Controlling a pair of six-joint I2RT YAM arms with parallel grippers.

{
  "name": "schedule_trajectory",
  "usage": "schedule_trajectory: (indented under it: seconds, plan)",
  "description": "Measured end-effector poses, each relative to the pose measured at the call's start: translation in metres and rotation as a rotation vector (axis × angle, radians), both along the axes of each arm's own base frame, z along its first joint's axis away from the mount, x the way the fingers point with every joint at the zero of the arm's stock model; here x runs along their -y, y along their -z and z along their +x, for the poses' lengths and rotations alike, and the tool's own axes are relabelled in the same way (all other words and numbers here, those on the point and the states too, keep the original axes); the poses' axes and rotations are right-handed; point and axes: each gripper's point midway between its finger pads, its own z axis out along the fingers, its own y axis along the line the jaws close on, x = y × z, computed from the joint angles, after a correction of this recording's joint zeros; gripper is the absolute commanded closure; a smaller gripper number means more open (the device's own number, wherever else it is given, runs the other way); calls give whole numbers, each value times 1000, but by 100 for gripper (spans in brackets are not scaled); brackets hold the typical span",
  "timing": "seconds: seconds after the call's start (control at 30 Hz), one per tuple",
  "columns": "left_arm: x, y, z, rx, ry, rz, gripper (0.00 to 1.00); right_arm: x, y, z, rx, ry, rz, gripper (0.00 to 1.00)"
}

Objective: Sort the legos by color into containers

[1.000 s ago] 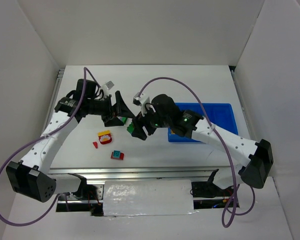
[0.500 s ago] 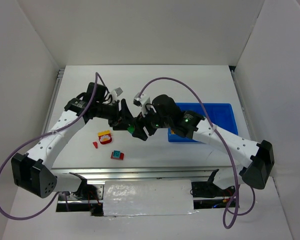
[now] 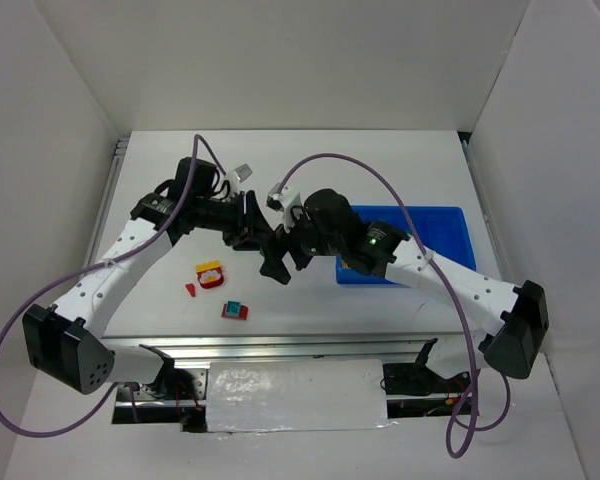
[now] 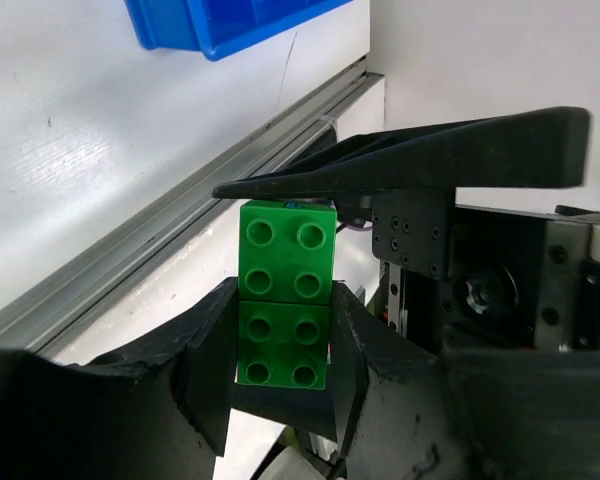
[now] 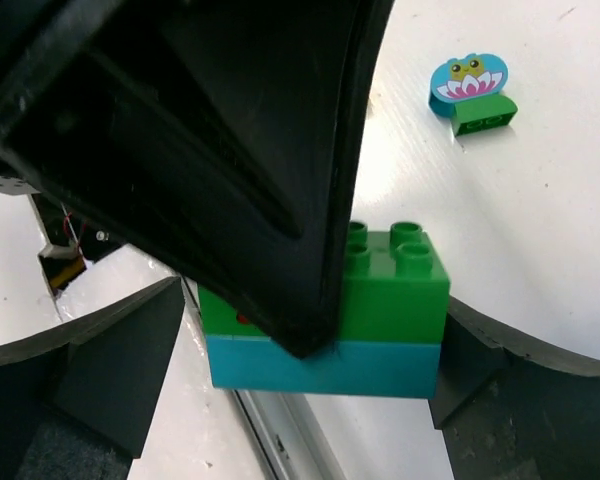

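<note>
While left claw grips the green lego [image 5: 392, 290], right claw straddles it.

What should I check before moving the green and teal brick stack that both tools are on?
1. Left tool clamped on the green-and-teal stack: ok.
2. Right tool clamped on it: not ok, open.
3. Tools clear of each other: not ok, crowded together.
4. Blue tray in view: ok.
5. Tray contents: cannot tell, partly hidden.
6. All bricks sorted: not ok; red-and-yellow brick and red-and-teal brick lie loose.
</note>
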Motion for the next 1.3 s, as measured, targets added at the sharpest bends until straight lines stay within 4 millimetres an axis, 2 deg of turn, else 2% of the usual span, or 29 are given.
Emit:
schedule_trajectory:
  seconds: [0.13,0.33,0.4,0.5,0.77,0.93,1.03,1.1,1.2,1.3]
  plan:
    - [1,-6,5,46,-5,-2,100,12,-3,-1,-46,7,44,0]
    - [2,-16,16,195,11,-21,100,56,-29,-3,-163,33,226,0]
    - [2,-25,14,268,36,-48,100,69,-40,-6,-194,29,306,1]
    - [5,-37,3,345,109,-106,100,75,-55,-14,-234,-22,397,1]
    - [12,-55,-30,464,328,-232,100,69,-78,-22,-313,-136,492,4]
    - [13,-64,-50,510,425,-286,100,60,-88,-14,-327,-162,513,8]
    - [15,-66,-59,524,467,-308,100,56,-90,-17,-347,-173,522,17]
    - [16,-68,-63,532,483,-316,100,51,-95,-22,-355,-207,536,30]
    - [16,-68,-65,535,495,-323,100,43,-98,-31,-373,-261,543,35]
    - [16,-68,-66,544,501,-317,100,39,-97,-37,-400,-302,544,47]
